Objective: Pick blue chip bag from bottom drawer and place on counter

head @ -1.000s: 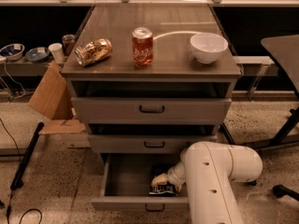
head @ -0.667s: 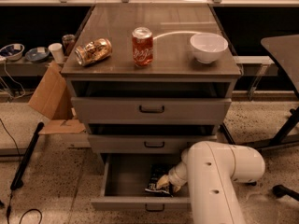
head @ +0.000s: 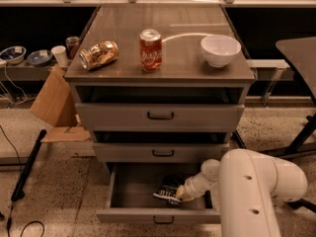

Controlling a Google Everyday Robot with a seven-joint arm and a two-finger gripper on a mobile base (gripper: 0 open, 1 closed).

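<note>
The gripper [head: 181,192] sits low in the frame, just right of centre, reaching down into the open bottom drawer [head: 129,194] at the end of a bulky white arm [head: 256,191] that fills the lower right corner. Its tip meets the right edge of the blue chip bag [head: 167,189], a small dark crinkly packet with white lettering lying on the drawer floor. Whether the gripper is apart or clamped on the bag cannot be told from here. Judging by this, the task is at an early stage: the drawer is pulled out and the bag has been reached, but the bag is not lifted and nothing has been placed on top. Above, the middle drawer [head: 160,152] and top drawer [head: 159,116] are pushed in. Farther back, the counter [head: 182,65] holds a gold can [head: 98,55] lying on its side at upper left, an upright red soda can [head: 150,50] in the centre, and a white bowl [head: 220,50] at right, with open space between them for the bag.
</note>
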